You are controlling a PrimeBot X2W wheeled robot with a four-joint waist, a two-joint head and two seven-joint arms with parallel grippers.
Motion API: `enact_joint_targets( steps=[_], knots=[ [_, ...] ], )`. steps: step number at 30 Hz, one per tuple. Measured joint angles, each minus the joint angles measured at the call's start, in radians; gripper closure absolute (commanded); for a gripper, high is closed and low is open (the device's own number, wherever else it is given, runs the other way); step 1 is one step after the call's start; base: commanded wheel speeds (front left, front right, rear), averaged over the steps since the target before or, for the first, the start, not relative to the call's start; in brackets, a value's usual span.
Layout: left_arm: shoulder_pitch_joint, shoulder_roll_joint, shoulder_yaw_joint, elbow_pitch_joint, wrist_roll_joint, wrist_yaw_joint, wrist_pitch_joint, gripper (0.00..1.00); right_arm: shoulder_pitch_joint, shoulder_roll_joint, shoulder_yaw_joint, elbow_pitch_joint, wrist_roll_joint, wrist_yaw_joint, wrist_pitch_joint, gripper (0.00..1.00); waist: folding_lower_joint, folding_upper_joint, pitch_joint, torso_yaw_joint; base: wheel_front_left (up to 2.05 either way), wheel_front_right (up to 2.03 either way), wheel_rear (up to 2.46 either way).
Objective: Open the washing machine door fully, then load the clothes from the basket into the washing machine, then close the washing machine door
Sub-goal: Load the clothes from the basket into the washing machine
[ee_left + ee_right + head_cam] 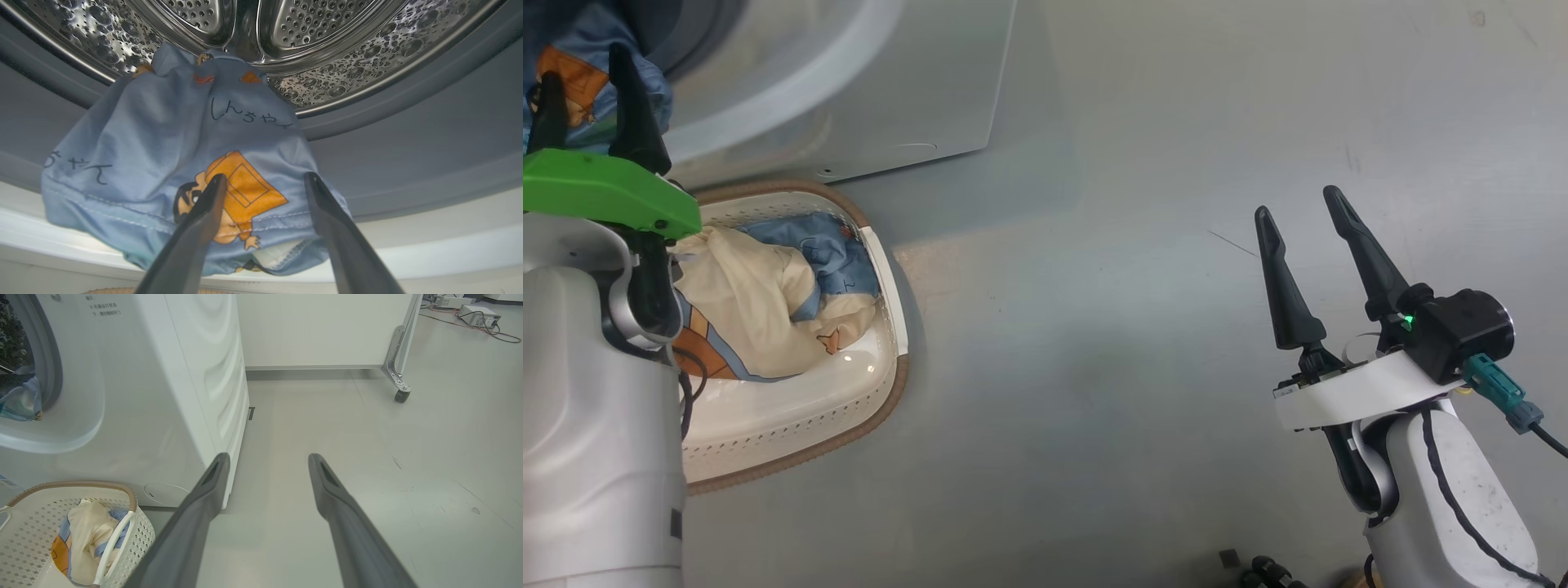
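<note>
Left claw (264,176): spread open, empty, at the mouth of the white front-loading washing machine (163,396).
Light blue printed garment (163,155): draped over the grey rubber gasket (408,163), top inside the perforated steel drum (327,24), hem hanging outside.
Cream and blue bundle (768,302): in the cream-white perforated plastic basket (882,408) on the floor (1135,367), just beside the machine's front.
Right claw (268,455): open, empty, over bare floor.
Risk: left unpushed, the garment may slide out or get trapped by the door.

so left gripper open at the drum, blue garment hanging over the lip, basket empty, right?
No, the basket isn't empty: clothes lie in it, head view. The rest holds: left gripper open, garment over the drum lip.
</note>
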Motion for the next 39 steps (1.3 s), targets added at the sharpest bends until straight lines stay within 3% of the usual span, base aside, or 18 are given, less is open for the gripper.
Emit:
enact_joint_targets(
  steps=[15,16,17,19,22,24,34,37,39],
  knots=[
    [-0.085,0.058,-0.014,0.095,0.022,0.000,0.090,0.00,-0.009,0.000,0.003,0.001,0.000,0.000,0.000,0.00,0.0000,0.0000,0.009,-0.009,0.00,0.00,0.00],
    [-0.092,0.062,-0.015,0.101,0.025,0.000,0.096,0.03,-0.009,0.000,0.004,0.001,0.000,0.000,0.000,0.00,0.0000,0.0000,0.008,-0.009,0.00,0.00,0.00],
    [-0.099,0.064,-0.016,0.105,0.028,0.000,0.103,0.20,-0.009,0.000,0.007,0.001,0.000,0.000,0.000,0.00,0.0000,0.0000,0.008,-0.010,0.00,0.00,0.00],
    [-0.112,0.067,-0.016,0.121,0.032,0.000,0.114,0.35,-0.009,0.001,0.013,0.002,0.000,0.000,0.000,0.00,0.0000,0.0000,0.007,-0.010,0.00,0.00,0.00],
    [-0.121,0.070,-0.017,0.136,0.032,0.000,0.126,0.41,-0.009,0.001,0.021,0.003,0.000,0.000,0.000,0.00,0.0000,0.0000,0.005,-0.012,0.00,0.00,0.00],
    [-0.130,0.077,-0.019,0.154,0.038,0.001,0.136,0.50,-0.009,0.002,0.024,0.005,0.000,0.000,0.000,0.00,0.0000,0.0000,0.004,-0.014,0.00,0.00,0.00],
    [-0.157,0.098,-0.023,0.205,0.046,0.006,0.146,0.66,-0.009,0.002,0.027,0.008,0.000,0.000,0.000,0.00,0.0000,0.0000,0.003,-0.027,0.00,0.00,0.00],
    [-0.165,0.099,-0.025,0.218,0.046,0.006,0.146,0.78,-0.009,0.002,0.027,0.008,0.000,0.000,0.000,0.00,0.0000,0.0000,0.003,-0.031,0.00,0.00,0.00],
    [-0.173,0.099,-0.028,0.226,0.050,0.006,0.146,0.96,-0.009,0.002,0.027,0.009,0.000,0.000,0.000,0.00,0.0000,0.0000,0.003,-0.032,0.00,0.00,0.00]
  ],
)
